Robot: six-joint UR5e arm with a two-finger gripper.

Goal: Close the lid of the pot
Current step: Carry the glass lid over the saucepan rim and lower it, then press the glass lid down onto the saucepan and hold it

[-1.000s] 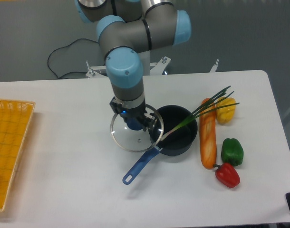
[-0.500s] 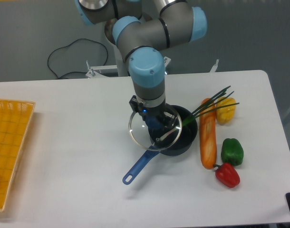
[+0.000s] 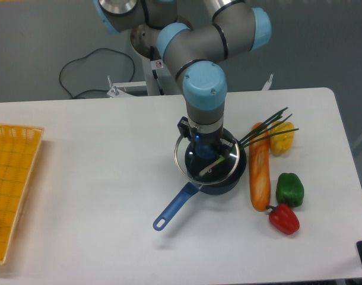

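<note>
Gripper state: we see it pointing straight down with its fingers clamped on the blue knob of the lid, so it carries the lid by its centre. The lid hangs level or nearly so, directly under the gripper. We cannot tell from this single view whether the lid rim touches the pot rim or floats just above it.

The pot sits on the tabletop below the gripper and slightly to its right-hand side of the picture. The lid covers most of the pot mouth; only a crescent of dark pot wall shows beyond the lid rim on that side. We judge that a short shift toward that crescent, then a straight descent, is what the closing move requires.

The pot handle runs from under the gripper toward the near left of the picture, clear of the lid path. Green stalks of the spring onion in the pot stick out over the pot rim and may foul the lid seat.

Compared with the picture one second back, the gripper and lid have travelled from beside the pot to above it.
</note>
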